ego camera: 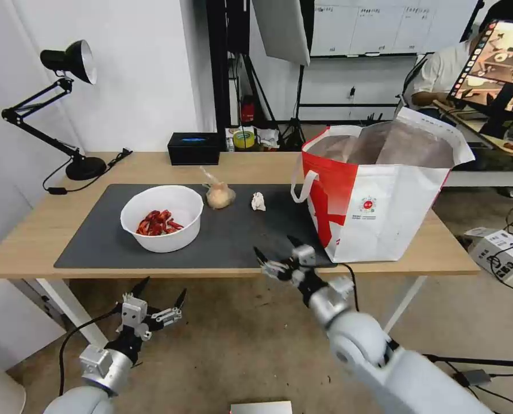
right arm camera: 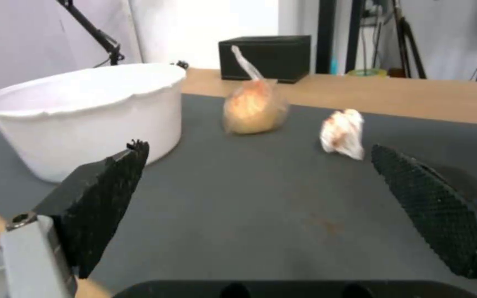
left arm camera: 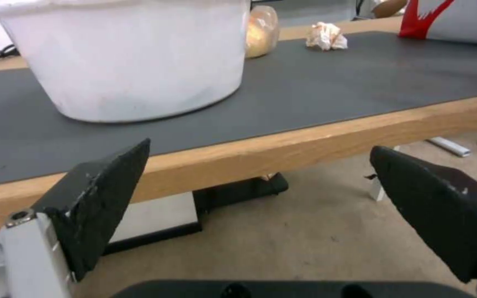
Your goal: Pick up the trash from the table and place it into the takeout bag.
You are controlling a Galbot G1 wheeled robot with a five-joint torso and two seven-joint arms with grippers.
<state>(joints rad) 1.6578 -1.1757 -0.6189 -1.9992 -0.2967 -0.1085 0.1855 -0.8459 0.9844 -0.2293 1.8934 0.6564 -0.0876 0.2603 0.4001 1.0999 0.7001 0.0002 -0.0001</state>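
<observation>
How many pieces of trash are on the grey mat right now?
3: the white bowl with red shell scraps toward its left, the knotted clear bag behind it, and the crumpled tissue nearer the takeout bag, which may hide more.

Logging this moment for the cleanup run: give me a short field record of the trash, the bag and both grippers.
bowl: white bowl with red scraps, on the grey mat
knotted bag: knotted bag beside the bowl
tissue: tissue on the mat
takeout bag: takeout bag upright, mouth open
left gripper: left gripper below the table edge, jaws open
right gripper: right gripper at the mat's near edge, jaws open
</observation>
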